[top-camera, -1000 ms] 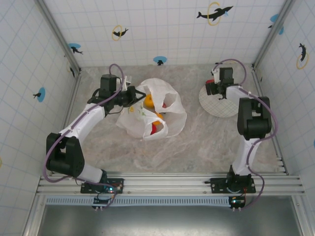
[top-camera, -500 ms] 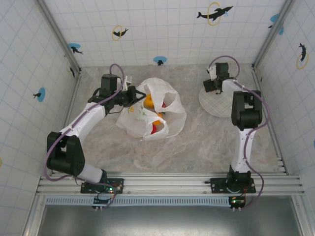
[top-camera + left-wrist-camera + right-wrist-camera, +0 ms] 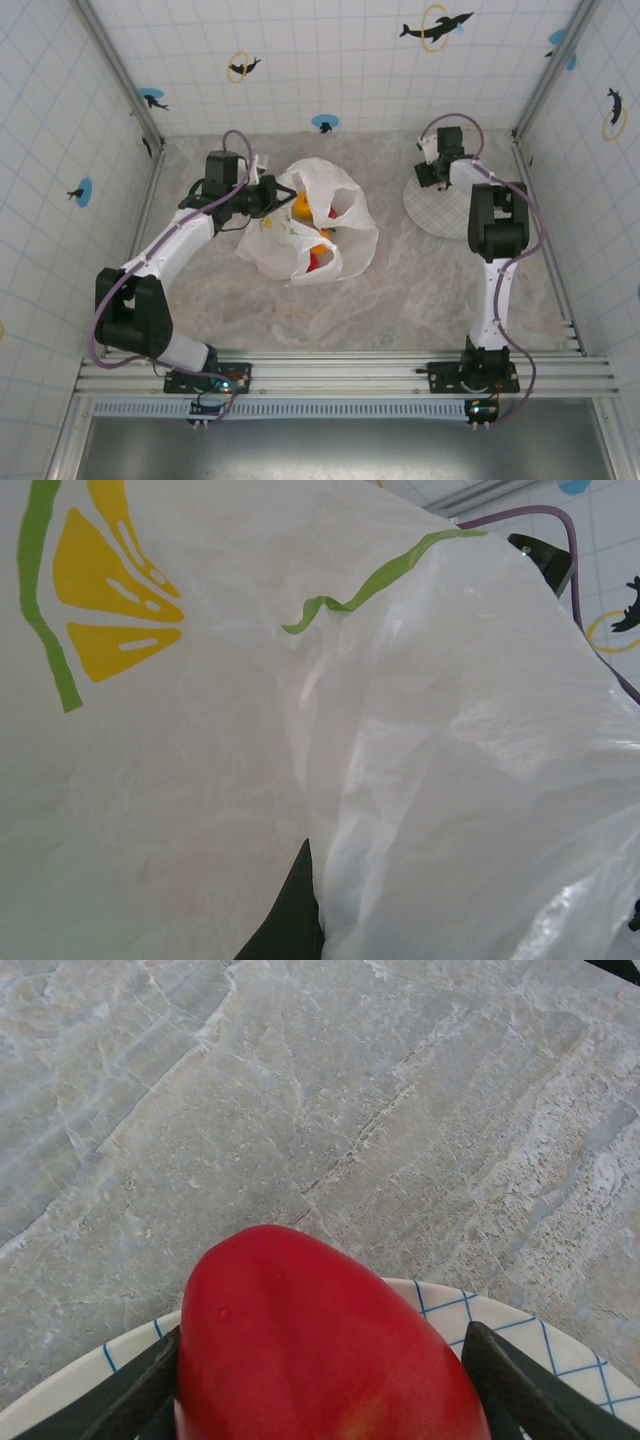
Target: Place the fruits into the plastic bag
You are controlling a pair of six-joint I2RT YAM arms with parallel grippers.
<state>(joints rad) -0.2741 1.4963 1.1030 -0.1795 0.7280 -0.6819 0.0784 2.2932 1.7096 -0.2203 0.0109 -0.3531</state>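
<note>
Looking past the arm bases, I am seeing the plastic bag (image 3: pixel 350 235) lying crumpled mid-table, with orange fruits (image 3: pixel 300 205) showing through its mouth. My left gripper (image 3: pixel 262 195) is pinched together on the bag's left edge, its wrist camera pressed against the printed film. I judge it is holding the mouth open for loading. Farther back on the right, my right gripper (image 3: pixel 430 172) is reaching over the far rim of the checked plate (image 3: pixel 445 215). A glossy red fruit (image 3: pixel 320 1350) is sitting on that plate between the dark fingers (image 3: pixel 135 1395). These are standing apart and hugging either side of it, and I cannot tell whether they are gripping it yet.
</note>
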